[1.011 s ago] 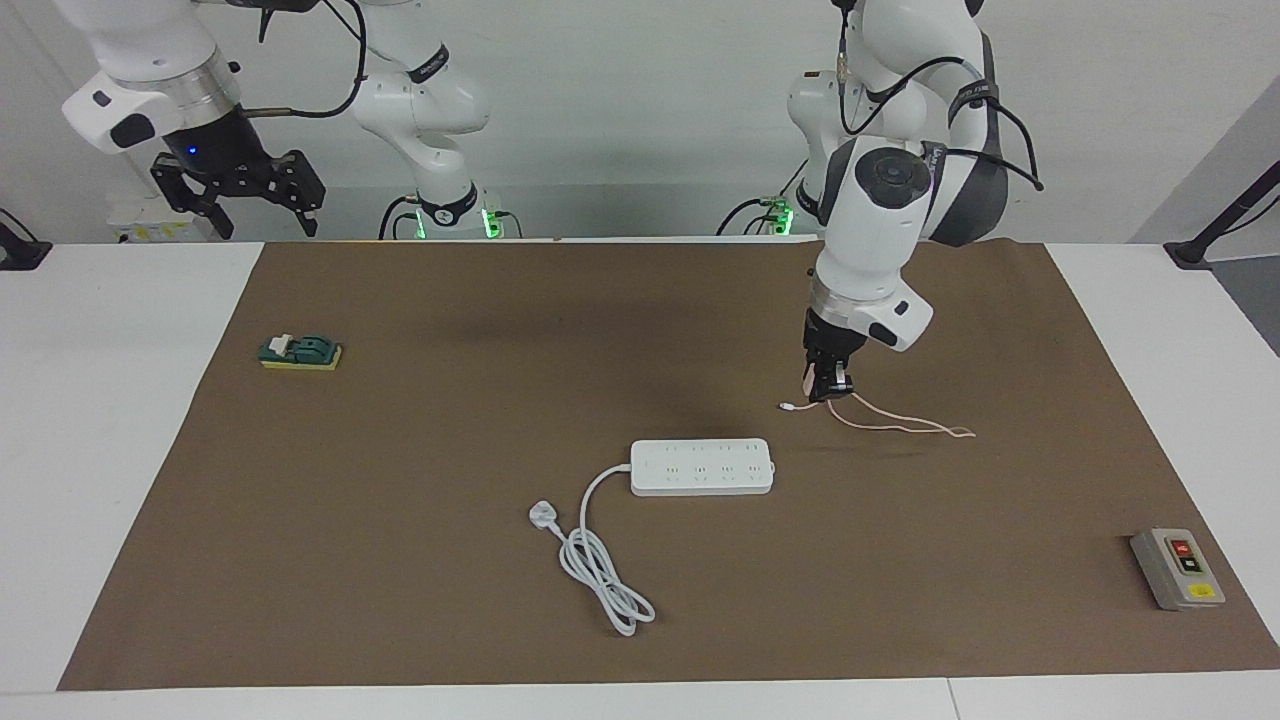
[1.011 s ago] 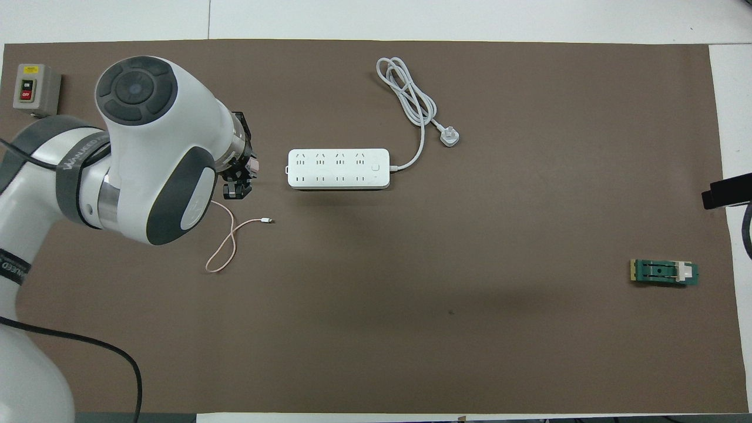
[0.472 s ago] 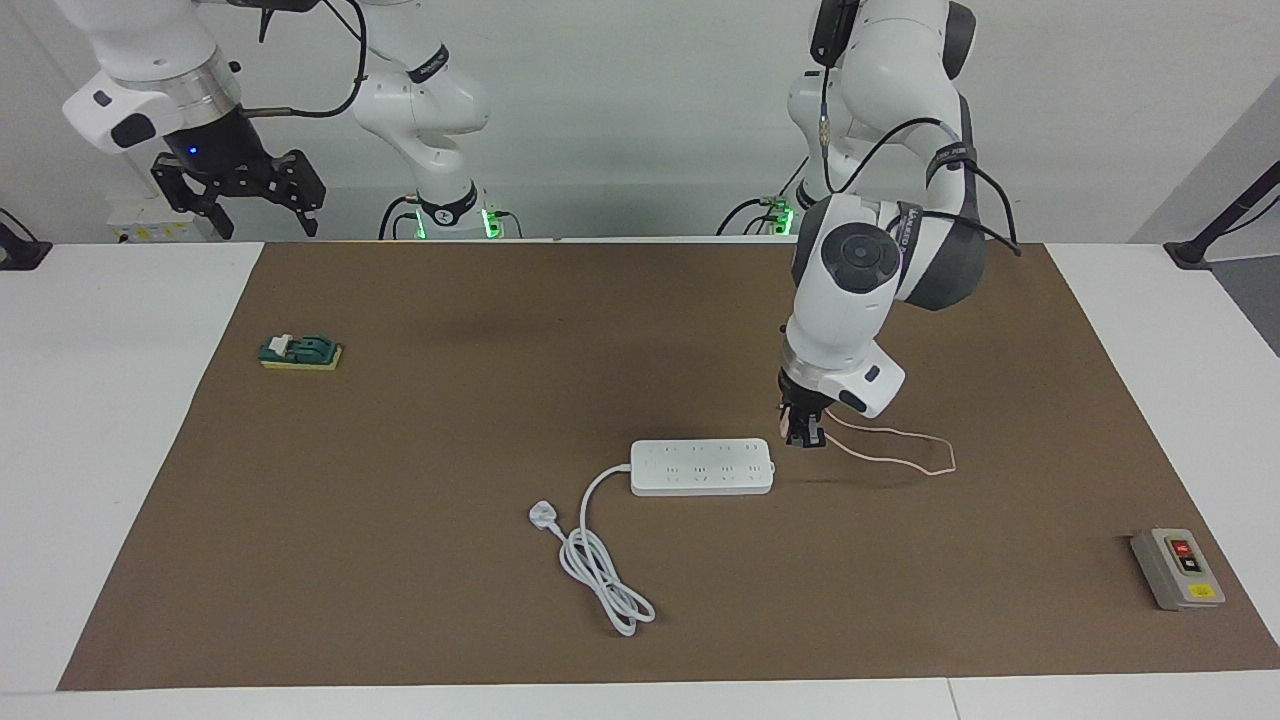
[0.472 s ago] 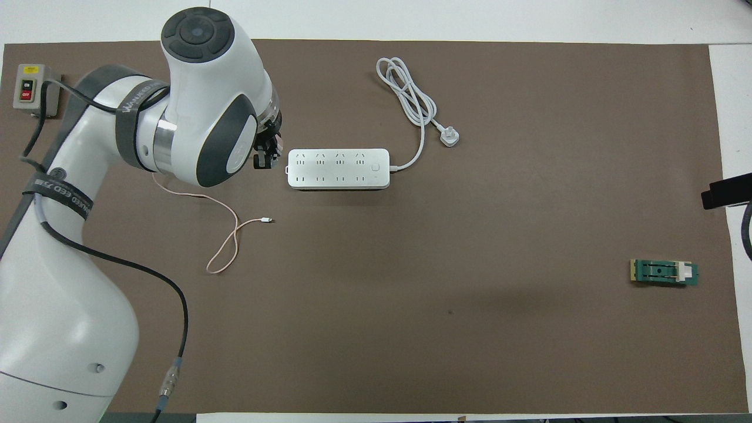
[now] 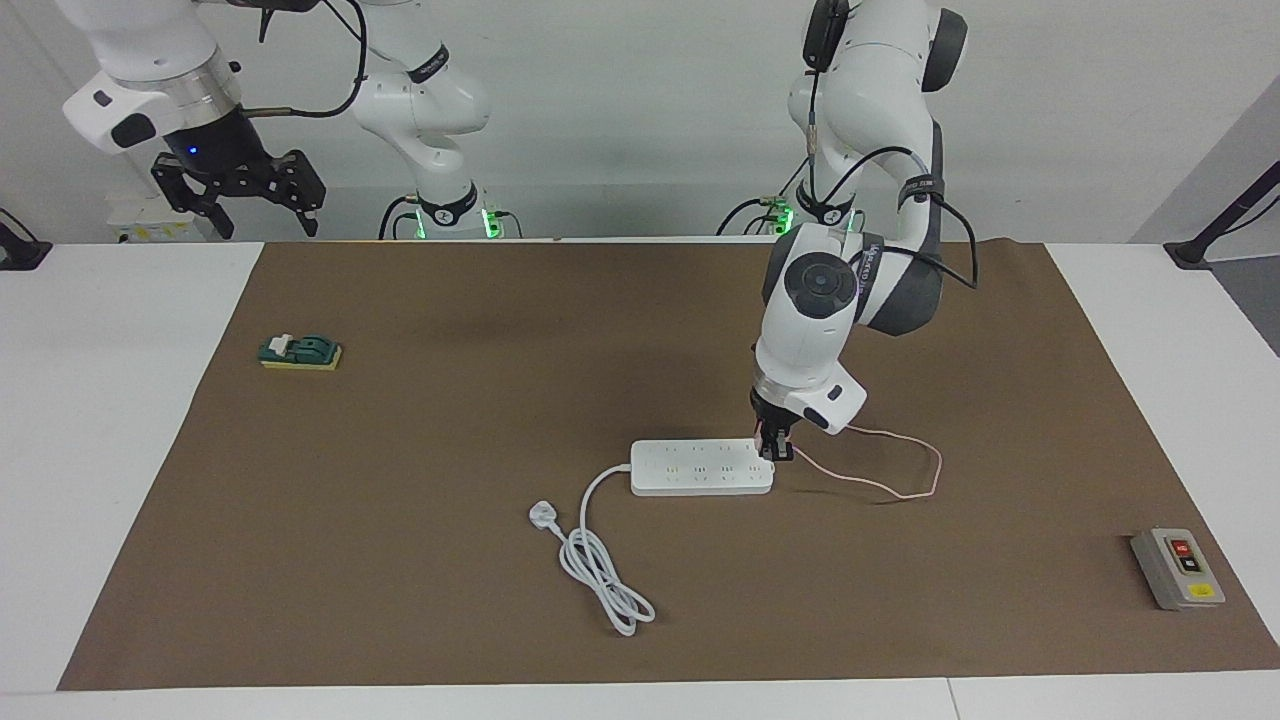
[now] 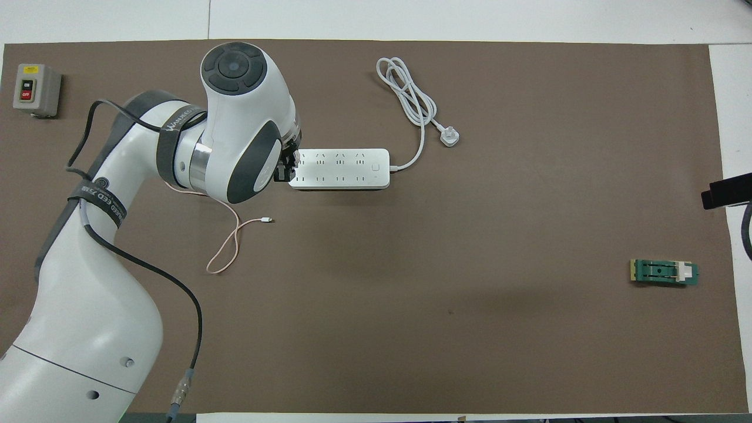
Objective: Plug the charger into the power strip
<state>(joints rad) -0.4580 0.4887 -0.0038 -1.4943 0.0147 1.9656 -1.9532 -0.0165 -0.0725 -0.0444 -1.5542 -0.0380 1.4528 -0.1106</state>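
A: Left claw is clamped on the charger, right over the power strip's 3 o'clock end in the facing view.

B: I'd line up the pins, then press straight down. Right claw waits, fingers apart.

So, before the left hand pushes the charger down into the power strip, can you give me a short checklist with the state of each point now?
1. Left hand shut on the charger: ok.
2. Hand over the end socket of the power strip, at the left arm's end: ok.
3. Pins lined up with the socket holes: cannot tell, the hand hides them.
4. Pink cable trails loose on the mat, off the sockets: ok.
5. Charger seated in the socket: cannot tell.
6. Right hand waits open, raised away from the strip: ok.
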